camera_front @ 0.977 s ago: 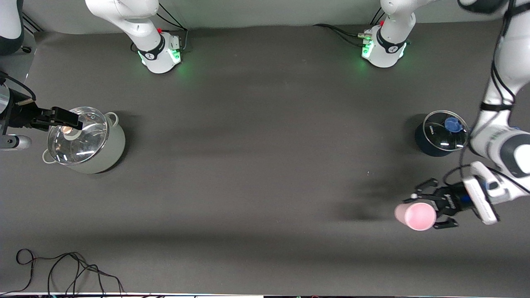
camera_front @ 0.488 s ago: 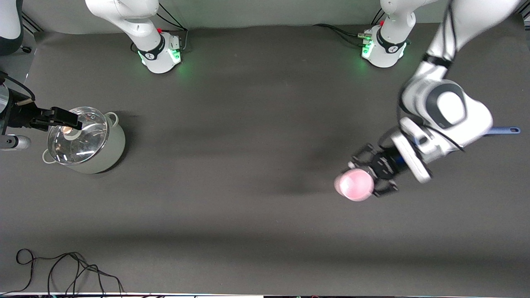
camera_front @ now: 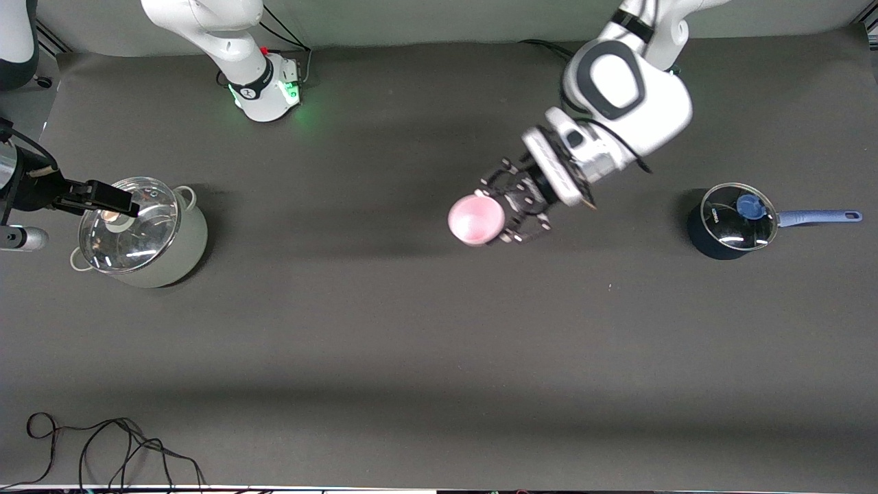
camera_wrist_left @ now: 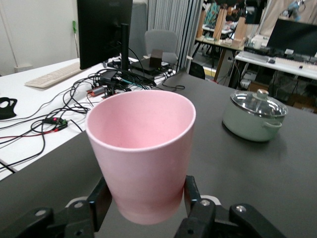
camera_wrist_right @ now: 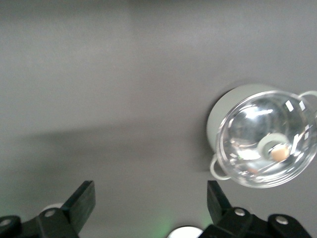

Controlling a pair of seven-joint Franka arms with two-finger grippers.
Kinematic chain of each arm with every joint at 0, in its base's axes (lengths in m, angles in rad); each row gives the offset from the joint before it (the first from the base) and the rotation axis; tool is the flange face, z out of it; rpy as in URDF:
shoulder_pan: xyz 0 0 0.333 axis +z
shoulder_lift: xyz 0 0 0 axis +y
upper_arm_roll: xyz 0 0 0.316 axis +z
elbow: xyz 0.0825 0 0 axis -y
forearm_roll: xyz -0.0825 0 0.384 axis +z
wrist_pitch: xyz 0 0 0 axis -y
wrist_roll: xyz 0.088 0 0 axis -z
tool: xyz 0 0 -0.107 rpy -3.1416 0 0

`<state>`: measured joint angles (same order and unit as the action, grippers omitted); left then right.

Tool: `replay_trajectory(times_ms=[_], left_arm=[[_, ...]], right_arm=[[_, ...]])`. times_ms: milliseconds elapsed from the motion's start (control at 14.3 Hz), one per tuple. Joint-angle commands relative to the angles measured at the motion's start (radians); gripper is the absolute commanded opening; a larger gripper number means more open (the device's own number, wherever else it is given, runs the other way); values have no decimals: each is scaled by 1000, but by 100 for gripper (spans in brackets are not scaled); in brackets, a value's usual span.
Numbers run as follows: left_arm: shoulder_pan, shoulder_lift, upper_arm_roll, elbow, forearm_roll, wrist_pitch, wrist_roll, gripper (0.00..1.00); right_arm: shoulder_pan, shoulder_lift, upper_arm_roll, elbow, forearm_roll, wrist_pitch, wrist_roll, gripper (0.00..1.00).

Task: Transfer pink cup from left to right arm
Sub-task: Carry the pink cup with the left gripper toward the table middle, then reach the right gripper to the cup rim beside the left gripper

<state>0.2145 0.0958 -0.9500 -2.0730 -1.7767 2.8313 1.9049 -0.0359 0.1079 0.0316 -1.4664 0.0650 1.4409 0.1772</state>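
Gripping the pink cup (camera_front: 475,219), left claw (camera_front: 504,217) hangs mid-table; right claw (camera_front: 103,197) gapes wide.

Pot at my right arm's end: pale green pot (camera_front: 154,247), two handles, glass lid (camera_front: 128,224) on it.
Saucepan at my left arm's end: dark blue saucepan (camera_front: 720,233), blue-knobbed glass lid, long blue handle (camera_front: 820,217).
Table edge nearest the front camera: loose black cable (camera_front: 113,449).

Glossy white left arm (camera_front: 621,89) with dark grey joint caps, black cables and black skeletal gripper (camera_front: 504,209).
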Motion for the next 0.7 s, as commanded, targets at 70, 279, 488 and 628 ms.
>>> replay_trajectory(times_ms=[70, 279, 488, 628], left_arm=[[-81, -31, 11, 27, -24, 89, 5, 16], [-112, -33, -4, 31, -26, 138, -6, 16], [-112, -28, -4, 59, -33, 139, -20, 16], [-107, -30, -4, 60, -33, 139, -32, 16]], right_arm=[[7, 6, 10, 26, 93, -11, 259, 100], [89, 3, 10, 35, 130, -10, 526, 98], [221, 6, 10, 64, 130, -2, 874, 98], [299, 22, 10, 72, 134, 3, 1048, 99]])
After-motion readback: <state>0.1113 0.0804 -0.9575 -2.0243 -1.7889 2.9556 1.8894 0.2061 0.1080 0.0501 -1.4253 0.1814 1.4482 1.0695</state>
